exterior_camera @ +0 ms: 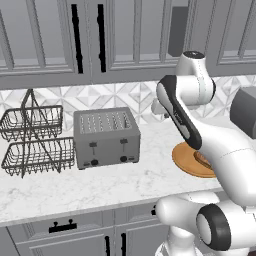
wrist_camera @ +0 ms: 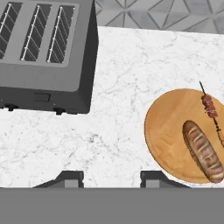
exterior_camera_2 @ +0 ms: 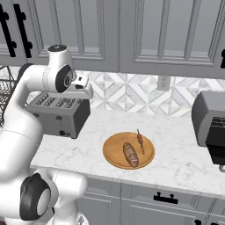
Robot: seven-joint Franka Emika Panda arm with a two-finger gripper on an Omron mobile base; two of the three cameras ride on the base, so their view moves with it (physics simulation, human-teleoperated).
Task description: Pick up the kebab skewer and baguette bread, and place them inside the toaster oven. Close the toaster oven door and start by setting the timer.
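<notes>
Kebab skewer (wrist_camera: 211,109), thin and meat-threaded, lies just beside the golden-brown baguette (wrist_camera: 202,151) on your round wooden board (wrist_camera: 166,131); your empty, wide-spread gripper (wrist_camera: 111,179) could nudge both.

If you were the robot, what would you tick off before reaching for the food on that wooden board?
1. Hand empty: ok, nothing sits between its fingertips.
2. Hand open: ok, the tips stand wide apart.
3. Kebab skewer reachable: ok, it lies uncovered on the round board.
4. Baguette bread apart from the skewer: ok, they lie side by side with a narrow gap in the hand view.
5. Hand above the food: not ok, it hovers over bare counter between the slot toaster and the board.
6. Toaster oven open: cannot tell, it is cut off at the picture's edge.
</notes>
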